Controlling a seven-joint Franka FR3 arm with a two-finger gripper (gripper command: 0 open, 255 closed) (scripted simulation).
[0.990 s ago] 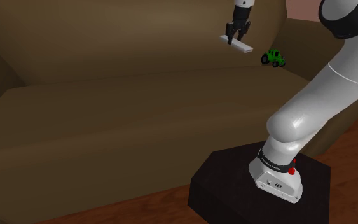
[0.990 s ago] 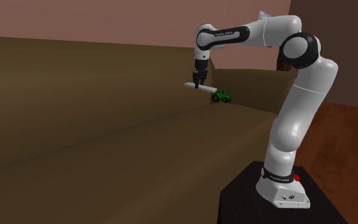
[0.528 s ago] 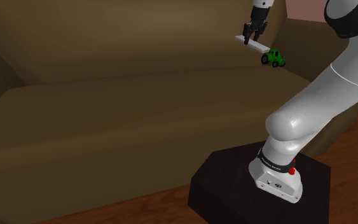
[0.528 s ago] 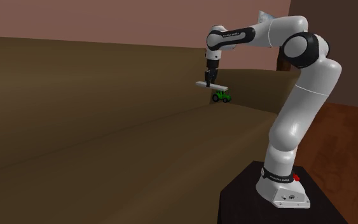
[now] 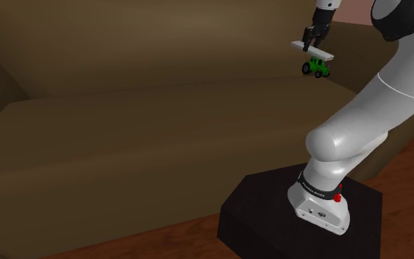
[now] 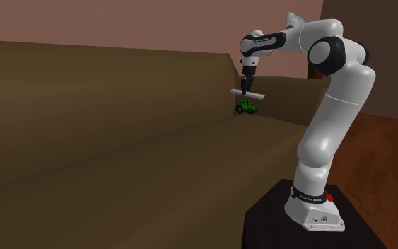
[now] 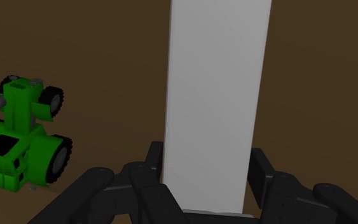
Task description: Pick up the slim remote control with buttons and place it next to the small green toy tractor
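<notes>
Near the green tractor [image 7: 18, 140], white remote [image 7: 215, 83] aloft, clamped between black jaws, brown sofa [image 5: 124, 118] beneath.

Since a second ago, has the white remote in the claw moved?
Yes. In the shoulder view the white remote, clasped by the gripper, has gone rightward, from left of the green toy tractor to above it.

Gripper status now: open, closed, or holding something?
Gripper: closed on the plain white remote, held in the air close to the green toy tractor.
</notes>
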